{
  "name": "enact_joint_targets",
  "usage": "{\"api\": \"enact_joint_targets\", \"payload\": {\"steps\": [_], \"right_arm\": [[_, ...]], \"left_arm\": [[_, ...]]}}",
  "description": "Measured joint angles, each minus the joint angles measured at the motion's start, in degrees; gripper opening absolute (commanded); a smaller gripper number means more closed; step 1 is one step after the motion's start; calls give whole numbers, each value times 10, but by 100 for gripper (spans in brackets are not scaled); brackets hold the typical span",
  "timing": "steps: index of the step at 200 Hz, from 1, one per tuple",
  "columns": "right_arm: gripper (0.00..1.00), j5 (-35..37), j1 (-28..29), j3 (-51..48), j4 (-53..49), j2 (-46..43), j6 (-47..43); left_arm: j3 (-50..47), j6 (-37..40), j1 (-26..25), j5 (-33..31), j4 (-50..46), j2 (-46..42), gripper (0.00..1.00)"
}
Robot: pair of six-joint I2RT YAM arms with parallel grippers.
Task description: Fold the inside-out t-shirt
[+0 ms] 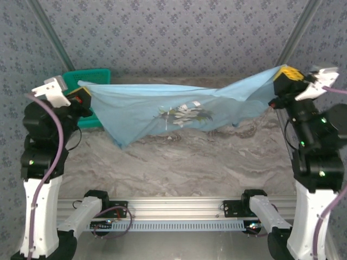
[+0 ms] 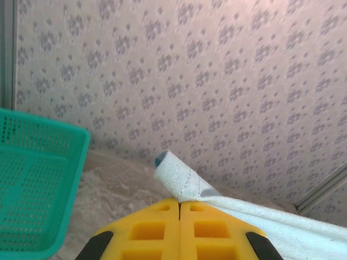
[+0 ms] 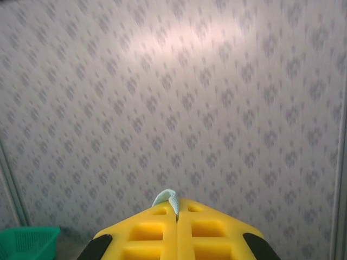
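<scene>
Left tool [image 1: 82, 98]: raised at the left side above the table, its yellow fingers [image 2: 152, 230] pressed together on a hemmed edge of the inside-out t-shirt [image 1: 157, 105]. In the left wrist view a small roll of cloth [image 2: 181, 176] sticks up just past the closed tips [image 2: 179, 203].
Basket [image 1: 89, 76]: teal mesh, on the table behind the left tool, against the back wall. Part of it lies behind the hanging cloth.
Inside-out t-shirt: light blue, held in the air and stretched between the two tools. Its top edge runs nearly straight across. The body sags below, with a pointed fold hanging lowest left of centre, close over the table.
Print [image 1: 184, 115]: a pale and dark leafy patch near the middle of the cloth.
Table [image 1: 190, 162]: grey marbled surface, bare below the shirt.
Right tool [image 1: 287, 77]: raised at the right side, a little higher than the left one. Its yellow fingers are shut on the shirt's other corner. The right wrist view shows a small loop of cloth [image 3: 166, 197] poking out between the tips [image 3: 177, 210].
</scene>
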Motion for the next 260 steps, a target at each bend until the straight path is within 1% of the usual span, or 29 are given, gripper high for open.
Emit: {"api": "enact_joint_targets", "payload": {"steps": [24,40,73,107,127,141,156,189,191,198,207,222,233,242,248,260], "right_arm": [[0,0,0,101,-33,-1,-9],[0,2,0,146,-41,-2,-15],[0,14,0,177,-56,9,-33],[0,44,0,195,-59,76,-69],[0,57,0,200,-43,146,-86],[0,56,-3,209,-22,217,-88],[0,56,-4,217,14,312,-88],[0,58,0,221,85,544,-88],[2,58,1,222,87,562,-88],[13,61,4,231,90,619,-88],[24,66,9,257,84,687,-88],[36,80,23,343,52,811,-88],[41,90,36,415,16,885,-90],[44,98,47,463,-21,925,-90],[46,105,55,480,-45,937,-90],[54,115,71,481,-87,931,-90]], "left_arm": [[71,7,0,2,-24,-2,0],[110,14,0,-1,-34,-6,0],[142,26,0,-5,-43,3,0],[139,31,0,-7,-41,72,0],[120,30,0,-6,-20,142,0],[102,30,0,-5,7,205,0],[91,30,0,-5,38,285,0],[87,30,-3,-10,101,504,0],[90,30,-3,-12,103,520,0],[102,30,-4,-17,106,564,8],[127,30,-4,-21,107,621,14],[194,32,-5,-29,101,714,33],[250,33,-5,-31,88,765,41],[293,36,-5,-31,73,793,45],[315,36,-5,-31,64,802,47],[332,38,-5,-31,57,798,52]]}}
